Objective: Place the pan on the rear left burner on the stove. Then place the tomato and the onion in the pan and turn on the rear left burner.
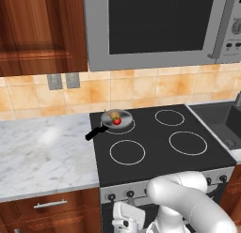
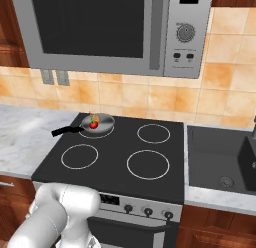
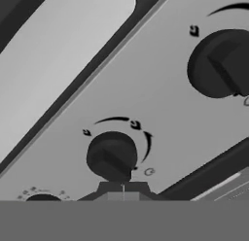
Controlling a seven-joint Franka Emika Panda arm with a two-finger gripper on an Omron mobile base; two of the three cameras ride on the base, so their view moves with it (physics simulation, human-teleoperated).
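With the pan [image 1: 117, 120] holding the tomato [image 1: 116, 120] and onion [image 1: 111, 115] on the rear left burner [image 1: 119, 126], the pincer [image 3: 122, 190], shut and empty, sits just before a small knob [image 3: 112, 155], probably stiff and slick, best pinched across its ridge.

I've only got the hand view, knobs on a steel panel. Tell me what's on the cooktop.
Observer: The pan sits on the rear left burner, handle pointing left toward the counter.
Operator: Report what's in it.
Observer: The tomato and the onion lie inside it.
Operator: Say where my hand is.
Observer: The gripper is low before the stove, by the left-hand knobs of its front panel.
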